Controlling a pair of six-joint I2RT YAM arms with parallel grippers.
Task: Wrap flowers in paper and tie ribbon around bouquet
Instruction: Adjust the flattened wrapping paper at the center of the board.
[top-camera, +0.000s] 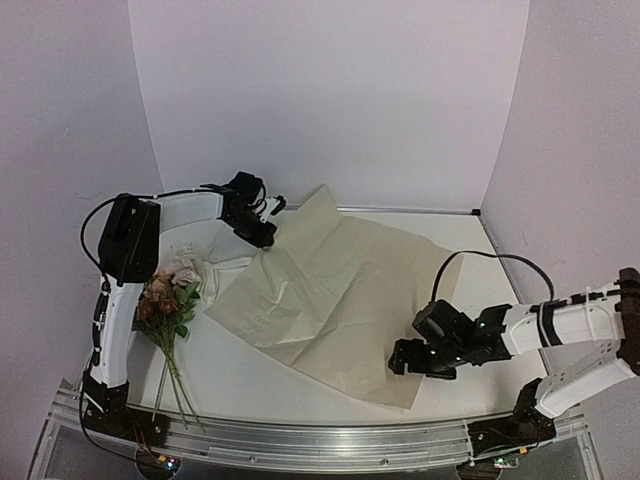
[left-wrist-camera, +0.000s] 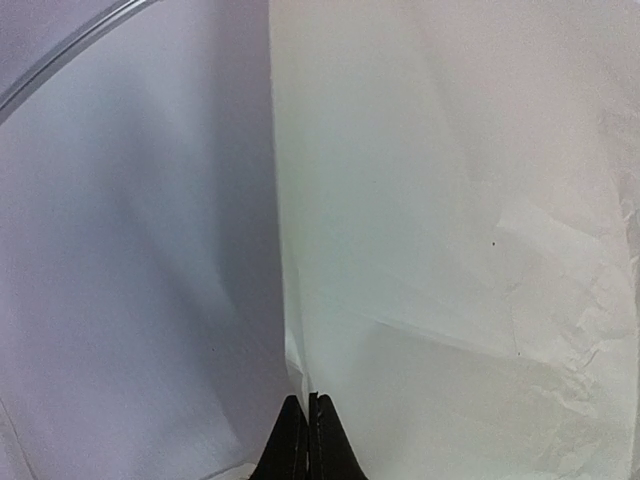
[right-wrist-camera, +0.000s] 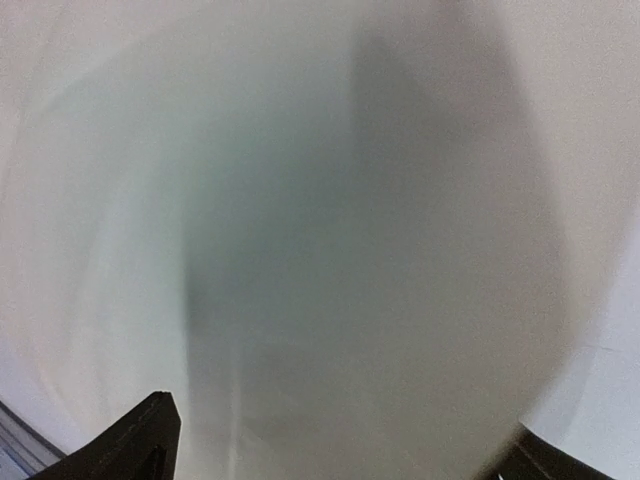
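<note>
You see the paper (top-camera: 335, 300) spread across the middle of the table (top-camera: 240, 375), creased, with folds running through it and its far corner raised against the back wall (top-camera: 330, 90). It lies open as a sheet, and nothing rests on the part you can see.

The flowers (top-camera: 165, 295) lie off the paper, just beside its left edge and close to the left arm. The heads point toward the far side and the thin stems run toward the metal rail (top-camera: 300, 440) at the near edge. The ribbon (top-camera: 208, 268) is bunched in a pale heap between the flower heads and the paper's left corner. It touches the flowers or lies very close to them.

Your left gripper (top-camera: 263, 233) is at the paper's far left edge. In the left wrist view its fingers (left-wrist-camera: 296, 445) are pressed together, with the sheet's edge running straight down into them, so it is pinching the paper.

Your right gripper (top-camera: 402, 360) sits low over the paper's near right part. In the right wrist view its fingers (right-wrist-camera: 130, 445) are spread wide at the bottom corners, with blurred paper filling the space ahead. You cannot tell whether they touch the sheet.

The left arm stands between you and part of the flower bunch.
</note>
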